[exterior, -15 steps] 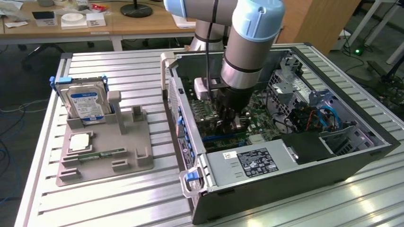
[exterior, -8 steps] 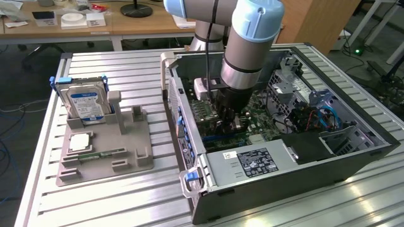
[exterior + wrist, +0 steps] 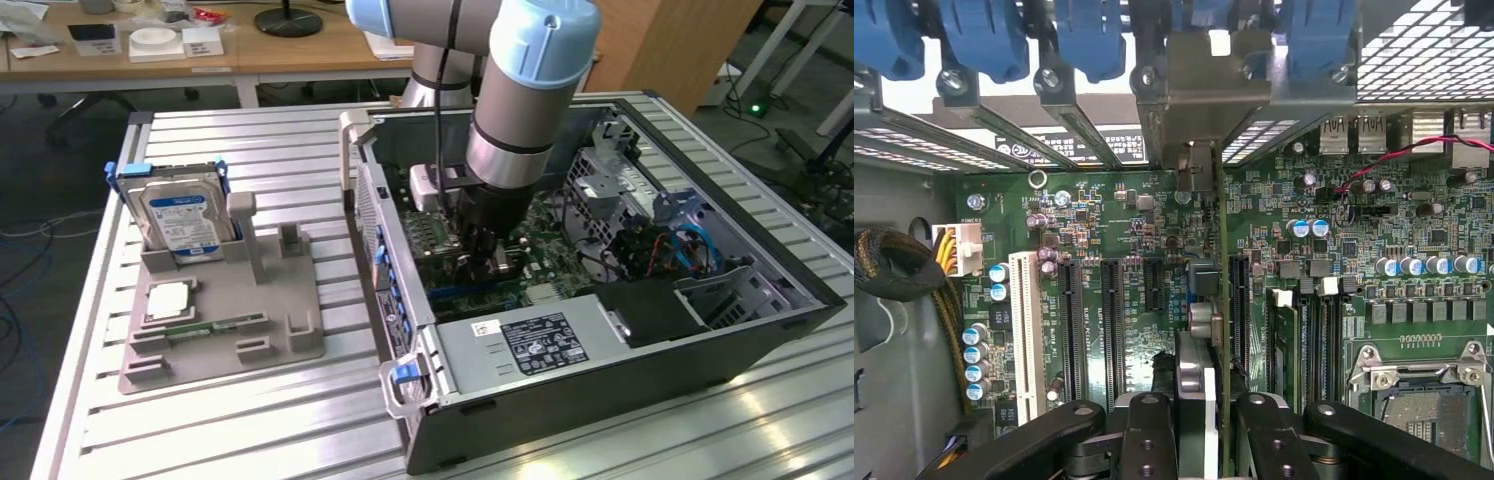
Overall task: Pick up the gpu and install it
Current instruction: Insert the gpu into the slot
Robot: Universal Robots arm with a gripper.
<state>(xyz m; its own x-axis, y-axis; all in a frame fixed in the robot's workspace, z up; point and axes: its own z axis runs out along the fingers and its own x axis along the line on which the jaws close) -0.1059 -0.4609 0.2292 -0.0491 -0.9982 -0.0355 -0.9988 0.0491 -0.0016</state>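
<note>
The gpu (image 3: 1196, 340) is seen edge-on in the wrist view, standing upright over the motherboard (image 3: 1104, 225) between the black expansion slots. Its silver end bracket (image 3: 1199, 75) reaches the blue-clipped rear slot covers. My gripper (image 3: 1204, 425) is shut on the gpu, with a black finger (image 3: 1149, 435) on each side of the card. In the exterior view my gripper (image 3: 483, 255) is lowered deep inside the open computer case (image 3: 747, 330), and the arm hides most of the card.
A grey parts stand (image 3: 220, 300) on the exterior view's left holds a silver hard drive (image 3: 187, 222), a memory stick (image 3: 214, 327) and a square chip (image 3: 171, 300). The power supply (image 3: 534, 345), cables (image 3: 667, 250) and the CPU socket (image 3: 1424, 385) crowd the case.
</note>
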